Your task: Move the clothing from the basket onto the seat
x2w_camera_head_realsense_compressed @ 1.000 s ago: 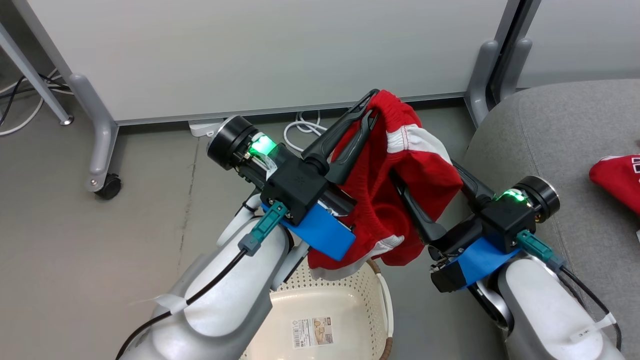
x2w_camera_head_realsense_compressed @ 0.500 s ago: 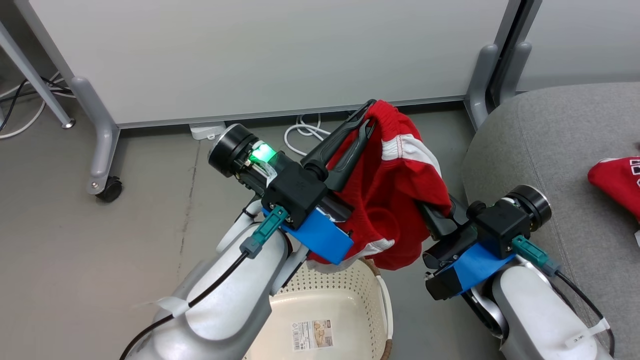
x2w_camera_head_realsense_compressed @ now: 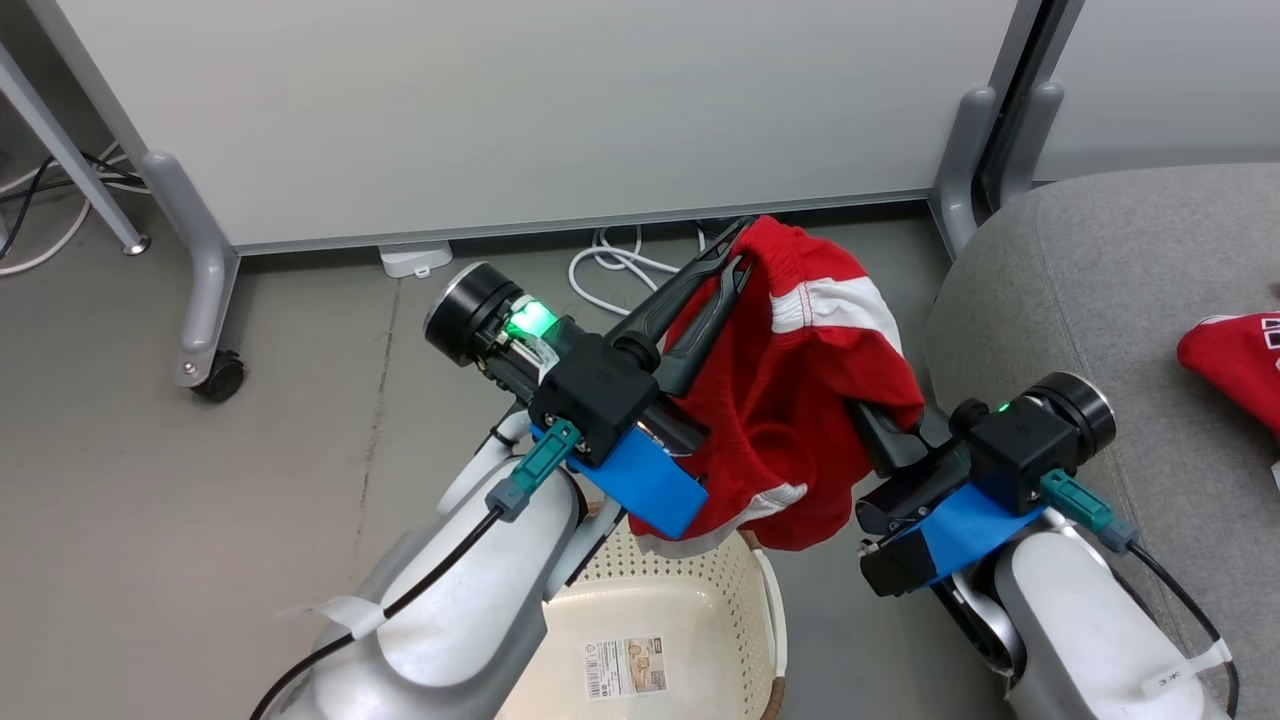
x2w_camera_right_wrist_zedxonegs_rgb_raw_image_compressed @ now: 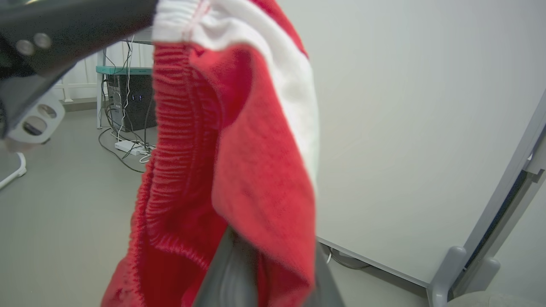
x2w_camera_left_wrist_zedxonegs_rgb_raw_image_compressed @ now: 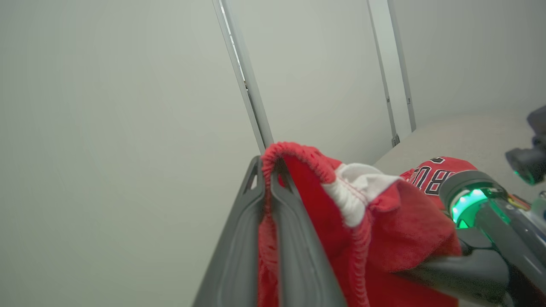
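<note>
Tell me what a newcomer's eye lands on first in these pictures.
First the red shorts with their white side band. They are held in the air above the cream basket, with the left tool pinching the waistband and the right tool shut on the fabric to its right. Next comes the red jersey, lying on the grey sofa at the right edge of the head view.

We're in an office/lab: rolling partition [x2w_camera_head_realsense_compressed: 520,110] w/ caster [x2w_camera_head_realsense_compressed: 218,375] at its foot, cables [x2w_camera_head_realsense_compressed: 605,265] & power strip [x2w_camera_head_realsense_compressed: 415,258] beneath it.
</note>
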### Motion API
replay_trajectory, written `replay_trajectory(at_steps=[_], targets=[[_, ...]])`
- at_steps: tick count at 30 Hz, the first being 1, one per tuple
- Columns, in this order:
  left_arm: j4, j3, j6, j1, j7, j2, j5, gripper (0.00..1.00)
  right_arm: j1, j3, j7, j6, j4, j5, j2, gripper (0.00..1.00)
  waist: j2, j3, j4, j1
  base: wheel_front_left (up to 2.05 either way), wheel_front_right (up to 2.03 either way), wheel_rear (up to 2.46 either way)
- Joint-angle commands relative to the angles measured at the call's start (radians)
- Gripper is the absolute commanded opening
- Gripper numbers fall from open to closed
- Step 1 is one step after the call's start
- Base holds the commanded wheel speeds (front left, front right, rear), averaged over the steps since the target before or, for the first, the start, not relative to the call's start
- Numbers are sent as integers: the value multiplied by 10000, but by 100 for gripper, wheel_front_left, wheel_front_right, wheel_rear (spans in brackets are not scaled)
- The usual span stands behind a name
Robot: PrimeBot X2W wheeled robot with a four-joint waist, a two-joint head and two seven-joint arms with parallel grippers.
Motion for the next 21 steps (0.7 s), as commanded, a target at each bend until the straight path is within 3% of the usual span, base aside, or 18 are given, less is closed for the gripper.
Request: replay_trajectory(at_steps=[1,2,21], targets=[[62,29,-13,148,-26,-26,-20,22,59,-82,-34,3,-63,63,34,0,-1,26,10,0,0,0,0],[128,21,-41,203,-26,-39,-119,100,67,-129,-34,3,-72,61,44,0,-1,34,13,0,0,0,0],[501,-404,-242,415,-26,208,-155,100,109,-1761,-34,5,-554,-145,197,0,-1,507,-165,0,0,0,0]])
